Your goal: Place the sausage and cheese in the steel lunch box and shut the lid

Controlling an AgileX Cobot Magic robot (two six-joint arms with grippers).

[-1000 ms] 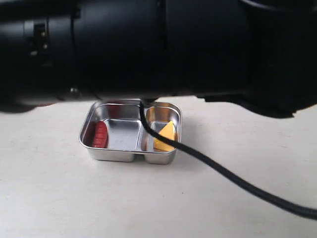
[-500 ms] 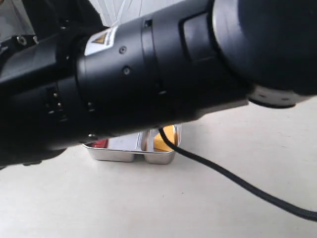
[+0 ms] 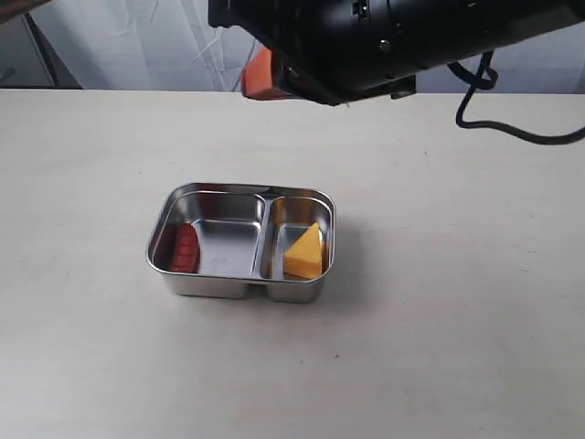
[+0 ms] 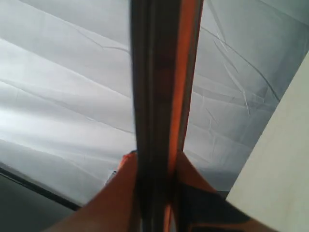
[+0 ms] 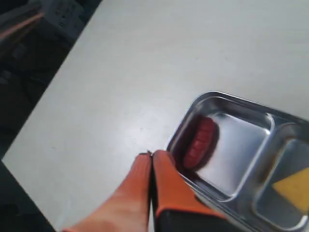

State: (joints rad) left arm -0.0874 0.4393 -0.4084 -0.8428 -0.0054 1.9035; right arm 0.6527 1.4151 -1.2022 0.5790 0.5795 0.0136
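The steel lunch box [image 3: 208,283] sits open mid-table. The red sausage [image 3: 186,247] lies in its larger compartment and the yellow cheese [image 3: 305,253] in the smaller one. My right gripper [image 5: 151,155] is shut and empty, hovering above the table by the box's sausage corner [image 5: 179,140]; the sausage [image 5: 200,141] and cheese [image 5: 293,188] show there too. In the exterior view its orange finger [image 3: 259,75] hangs under the black arm at the top. My left gripper [image 4: 155,157] is shut on the lid [image 4: 159,72], dark with an orange strip, held edge-on against the backdrop.
A black cable [image 3: 512,130] loops down from the right arm over the table's far right. White cloth [image 3: 137,46] hangs behind the table's far edge. Past the table's edge in the right wrist view lies dark clutter [image 5: 29,34].
The right arm, which filled the exterior view close to the camera, has swung up and back to the top of the view. The lunch box and its contents have not moved.
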